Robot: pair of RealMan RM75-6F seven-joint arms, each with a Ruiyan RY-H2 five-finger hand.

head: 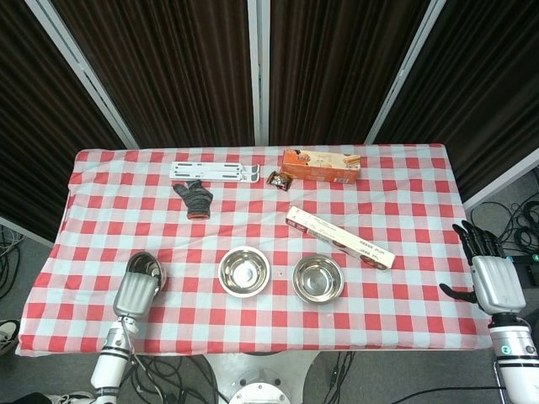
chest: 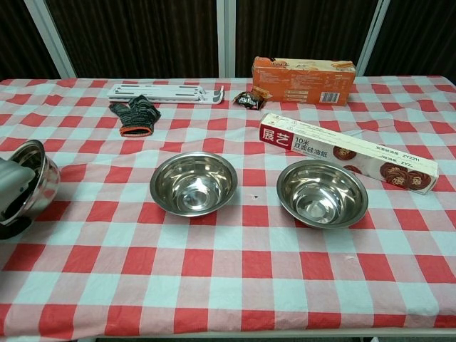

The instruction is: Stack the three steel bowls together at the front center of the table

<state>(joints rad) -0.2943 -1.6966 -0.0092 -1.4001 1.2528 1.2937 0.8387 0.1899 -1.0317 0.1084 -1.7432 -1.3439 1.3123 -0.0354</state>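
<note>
The left hand (head: 135,292) grips the left steel bowl (head: 148,268) at its near rim, fingers (chest: 23,183) hooked over the edge; the bowl stands tilted, its far rim raised, at the front left of the desk (head: 404,210). In the chest view the same bowl (chest: 35,174) shows just beyond the left hand (chest: 11,196), its underside facing the other bowls. The middle steel bowl (head: 243,271) sits upright, well apart from those fingers, toward the desk's centre. The right steel bowl (head: 317,279) sits upright just beyond it, the two apart. The right hand (head: 489,278) hangs off the desk's right edge, fingers spread and holding nothing. Farther from the fingers lie a long white box (head: 339,237), an orange box (head: 320,165), a dark glove (head: 194,199), a small dark packet (head: 278,178) and a white folded stand (head: 215,172).
</note>
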